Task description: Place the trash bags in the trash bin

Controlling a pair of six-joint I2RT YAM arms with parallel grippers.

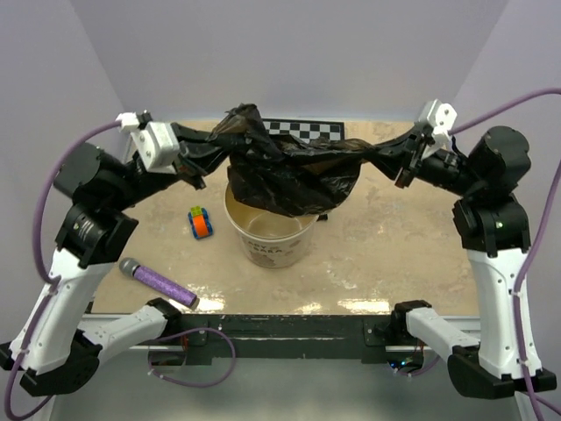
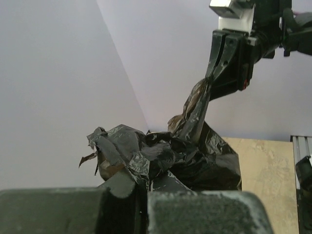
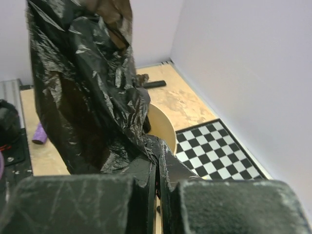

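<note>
Left claw (image 1: 180, 145) and right claw (image 1: 405, 162) both clamped on the trash bag (image 1: 280, 171), held over the trash bin (image 1: 272, 246).
My left claw is shut on the bag's left end; my right claw is pinched tight on its right end; the bag's long axis runs left-right between them; its belly sags in the air above the bin's mouth, below and midway, neither arm nearer; bin stands on the counter (image 1: 386, 254); both my arms are raised, elbows out, wrists turned inward.
</note>
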